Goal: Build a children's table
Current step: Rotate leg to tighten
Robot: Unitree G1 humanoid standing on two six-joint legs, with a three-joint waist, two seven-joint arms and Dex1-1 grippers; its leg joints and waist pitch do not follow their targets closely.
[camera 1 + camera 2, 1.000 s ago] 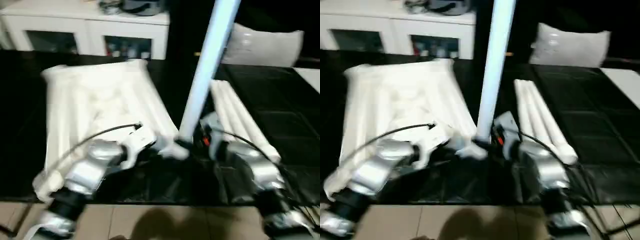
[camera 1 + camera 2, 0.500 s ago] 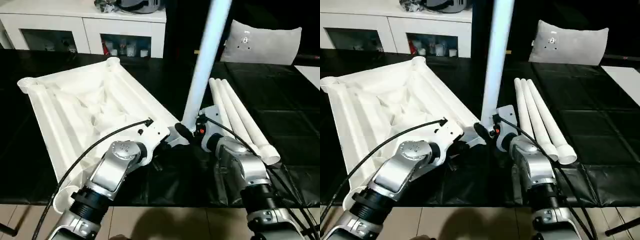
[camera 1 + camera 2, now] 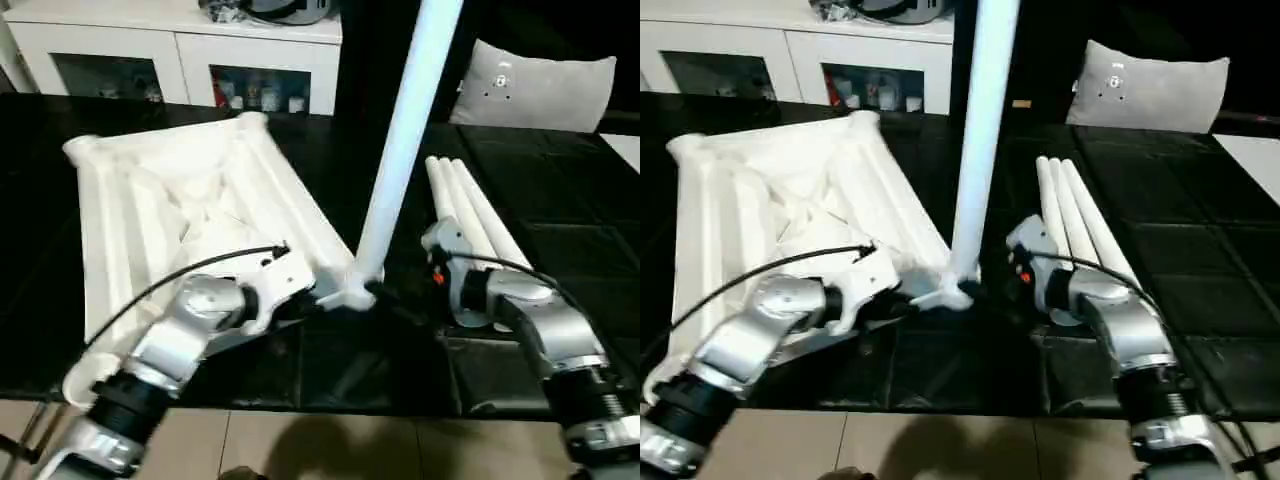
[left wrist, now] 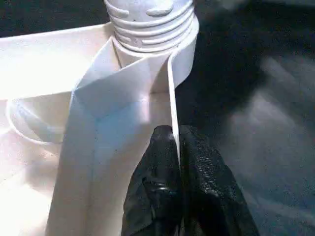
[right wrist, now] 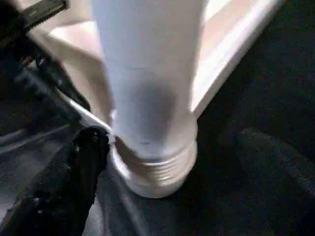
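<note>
Here, table rim [image 4: 170,93] between left hand [image 4: 177,147] fingers.

light: dim room, bright overhead glare on white table top [image 3: 190,200] | blur: motion smear, head views | wrist views: soft focus

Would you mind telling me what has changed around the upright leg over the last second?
The right gripper has opened around the upright leg at its threaded base, with a finger now standing beside it. The left gripper stays clamped on the table top's edge wall near the corner socket. The leg still stands in the socket, and the three spare legs lie as before.
</note>
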